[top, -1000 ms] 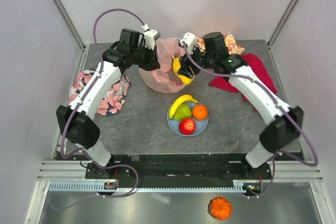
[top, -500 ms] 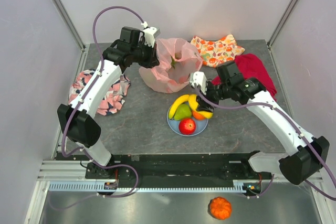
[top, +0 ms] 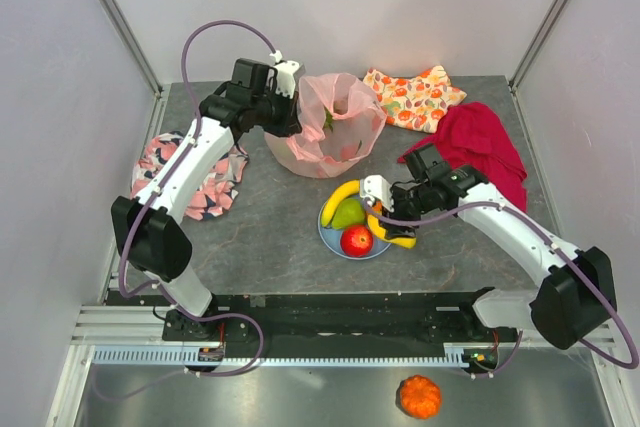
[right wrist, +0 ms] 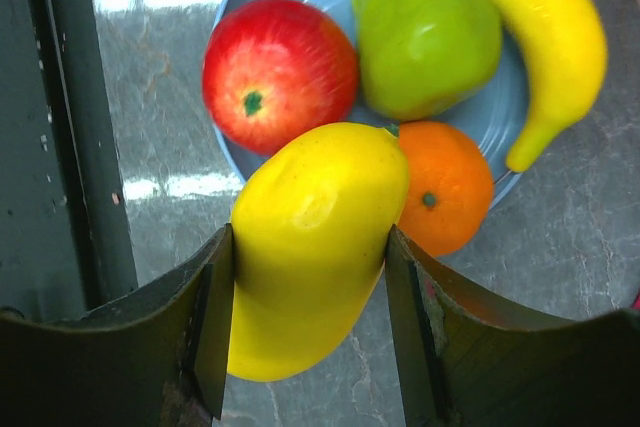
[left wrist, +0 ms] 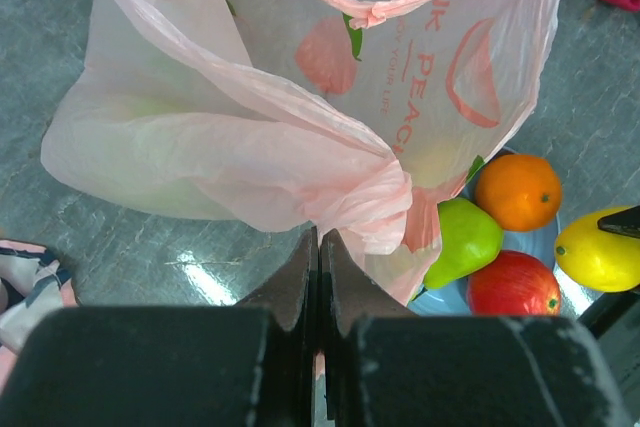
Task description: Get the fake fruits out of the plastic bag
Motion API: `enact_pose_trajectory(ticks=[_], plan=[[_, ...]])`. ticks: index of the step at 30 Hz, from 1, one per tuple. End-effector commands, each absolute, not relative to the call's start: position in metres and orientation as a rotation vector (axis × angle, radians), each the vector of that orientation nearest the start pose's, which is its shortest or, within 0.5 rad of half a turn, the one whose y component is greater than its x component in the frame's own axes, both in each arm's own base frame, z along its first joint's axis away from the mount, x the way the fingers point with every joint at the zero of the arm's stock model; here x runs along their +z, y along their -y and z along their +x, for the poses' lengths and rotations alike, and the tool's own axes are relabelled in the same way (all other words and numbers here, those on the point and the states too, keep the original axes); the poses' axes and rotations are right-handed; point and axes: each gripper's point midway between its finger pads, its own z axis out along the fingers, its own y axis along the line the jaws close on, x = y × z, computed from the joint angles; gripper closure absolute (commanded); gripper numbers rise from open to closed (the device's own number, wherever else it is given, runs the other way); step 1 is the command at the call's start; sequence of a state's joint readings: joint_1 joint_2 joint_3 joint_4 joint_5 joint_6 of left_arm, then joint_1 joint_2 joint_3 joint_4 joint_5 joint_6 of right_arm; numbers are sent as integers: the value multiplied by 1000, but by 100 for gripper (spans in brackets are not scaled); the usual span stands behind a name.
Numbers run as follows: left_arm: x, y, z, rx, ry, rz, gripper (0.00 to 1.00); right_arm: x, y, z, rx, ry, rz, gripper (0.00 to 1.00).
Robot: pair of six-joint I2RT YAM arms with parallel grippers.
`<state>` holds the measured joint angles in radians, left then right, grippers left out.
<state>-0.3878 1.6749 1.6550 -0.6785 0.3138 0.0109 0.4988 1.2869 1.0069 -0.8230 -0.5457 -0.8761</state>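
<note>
The pink plastic bag [top: 335,132] stands open at the back of the table, with something green showing inside it. My left gripper [top: 290,112] is shut on the bag's rim, the plastic [left wrist: 300,127] bunched between its fingers. My right gripper [top: 388,227] is shut on a yellow fruit [right wrist: 310,237] and holds it over the right edge of the blue plate [top: 330,237]. On the plate lie a banana [right wrist: 530,27], a green pear [right wrist: 425,42], a red apple [right wrist: 278,72] and an orange [right wrist: 445,187].
A fruit-print orange cloth [top: 415,95] and a red cloth [top: 480,137] lie at the back right. A pink-and-black patterned cloth [top: 190,172] lies at the left edge. A small orange pumpkin [top: 419,396] sits below the table front.
My right gripper has carried the yellow fruit from the bag's mouth forward and down to the plate. My left gripper has kept its hold on the bag.
</note>
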Motion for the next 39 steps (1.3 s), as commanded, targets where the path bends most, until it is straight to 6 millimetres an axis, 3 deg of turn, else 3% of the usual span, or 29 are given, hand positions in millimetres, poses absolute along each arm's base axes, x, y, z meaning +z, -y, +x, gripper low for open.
enact_pose_trajectory(ticks=[1, 4, 8, 15, 27, 39], plan=[[265, 215, 397, -525, -2132, 624, 98, 132, -186, 206, 534, -1635, -1916, 59], [264, 214, 396, -515, -2134, 627, 98, 124, -178, 196, 453, -1391, -2121, 59], [260, 215, 394, -528, -2144, 632, 98, 116, -176, 188, 333, -917, -2383, 59], [263, 214, 390, -529, -2135, 638, 98, 109, -188, 185, 287, -408, -2525, 58], [263, 207, 378, -517, -2132, 640, 98, 82, -197, 182, 280, -48, -2577, 56], [263, 206, 370, -536, -2123, 639, 98, 96, -219, 198, 190, 115, -2503, 52]])
